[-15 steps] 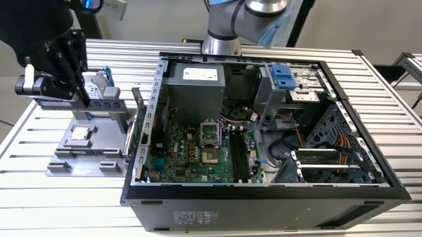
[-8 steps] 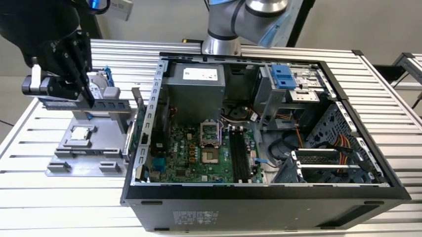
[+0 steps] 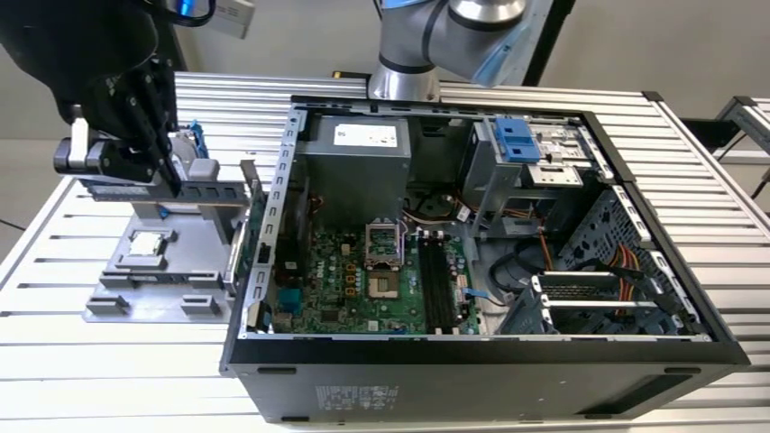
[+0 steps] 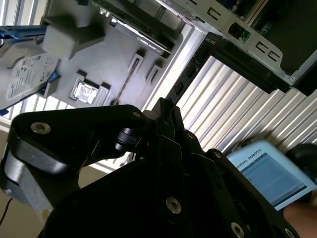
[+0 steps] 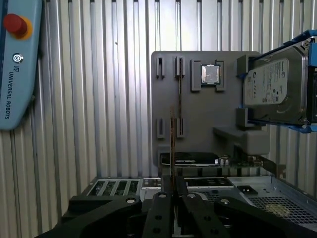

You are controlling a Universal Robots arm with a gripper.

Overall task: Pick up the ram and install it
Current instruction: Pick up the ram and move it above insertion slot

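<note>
First wrist view: black gripper [image 5: 172, 194] is clamped on the ram [image 5: 172, 144], a slim circuit-board stick I see edge-on. It stands out from the fingertips, lined up over the flat grey plastic parts tray [image 5: 198, 114]. I can't tell if it touches the tray. The tray also carries a small square silver chip [image 5: 210, 74] and a boxy silver hard drive in a blue frame [image 5: 275, 89]. It sits on a ribbed aluminium table [image 5: 99, 124]. A blue-grey teach pendant with a red button [image 5: 17, 69] lies well apart from the tray.

Second wrist view: gripper linkage in the foreground, with tray, drive, chip and pendant beyond it.

Exterior view: gripper hangs over the tray, at the exterior view's left of the open black tower case [image 3: 481, 361]. Inside is a green motherboard [image 3: 361, 280] with black memory slots [image 3: 435, 289]. Plain grey wall [image 3: 301, 36] behind the table.
</note>
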